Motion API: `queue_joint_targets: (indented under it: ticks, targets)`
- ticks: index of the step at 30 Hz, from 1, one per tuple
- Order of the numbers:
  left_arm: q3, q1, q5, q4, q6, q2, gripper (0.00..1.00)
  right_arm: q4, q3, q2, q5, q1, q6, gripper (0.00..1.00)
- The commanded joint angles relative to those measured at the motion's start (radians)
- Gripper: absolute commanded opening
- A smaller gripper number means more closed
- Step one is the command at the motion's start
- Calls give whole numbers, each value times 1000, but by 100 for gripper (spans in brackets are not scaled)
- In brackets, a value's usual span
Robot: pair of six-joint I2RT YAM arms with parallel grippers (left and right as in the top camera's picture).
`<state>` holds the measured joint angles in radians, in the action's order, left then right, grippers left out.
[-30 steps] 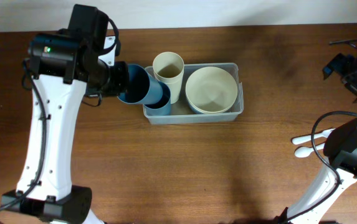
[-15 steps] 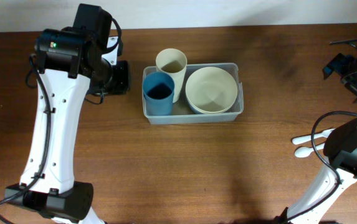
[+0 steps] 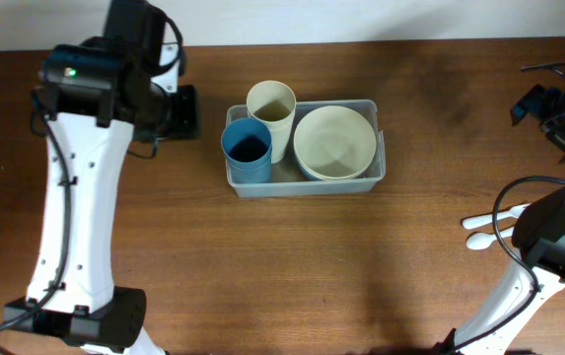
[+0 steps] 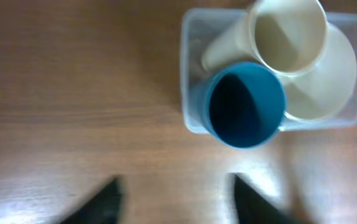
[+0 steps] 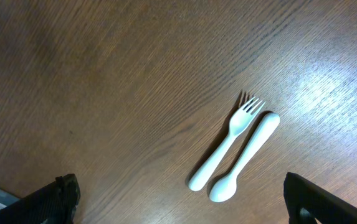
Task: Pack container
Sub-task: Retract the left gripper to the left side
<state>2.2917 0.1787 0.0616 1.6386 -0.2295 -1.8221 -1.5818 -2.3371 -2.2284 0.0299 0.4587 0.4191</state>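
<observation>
**Container (image 3: 382,148): a light, clear translucent plastic rectangular bin with rounded corners, best held by its rim**

Start at your left gripper (image 4: 175,202). Its two dark fingers stand apart with nothing between them, above the bare brown wooden table (image 4: 72,93) just off the bin's left short wall.

Nearest to it, in the left end of the bin, an upright blue plastic cup (image 4: 247,106) stands with its mouth well above the bin's rim. Behind it is a taller cream plastic cup (image 4: 287,31), close against the blue one; you cannot tell whether they touch. Past both, a round cream bowl (image 3: 334,141) takes up the right part of the bin, nearly wall to wall. The bin sits mid-table, toward the far edge.

The bin looks thin-walled and light, so it will probably flex if pinched mid-wall and slide on the smooth wood if nudged. The plastic is likely slick.

Your safest hold is probably the rolled rim near a corner, where it is stiffest, with one finger inside the wall and one outside. Little room shows inside either short wall, so check the gap before you commit.

The tall cups make the load top-heavy. Keep the bin level if you lift it.

Farthest off, well apart at the table's right side, a white plastic fork (image 5: 228,146) and a white plastic spoon (image 5: 247,155) lie side by side. Your right gripper (image 5: 181,205) hangs above them, spread wide and empty. They look like the items left to pack.
</observation>
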Motion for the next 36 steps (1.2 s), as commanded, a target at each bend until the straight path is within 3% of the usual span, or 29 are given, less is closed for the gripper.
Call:
queue_joint_targets:
  ticks: [1,5,17,27,36]
  targets:
    - [53,-50,-155,17,-25,5,100,1,4,11,16,6,8,99]
    - [56,-116,-267,49,-117,5,100,1,4,11,16,6,8,99]
    - [56,-347,-268,42,-223,5,100,1,4,11,16,6,8,99]
    - [56,-357,-264,46,-223,5,100,2,4,11,15,6,8,99]
    - [50,-359,-268,2,-202,-13,100,109,4,11,-30,6,8,99]
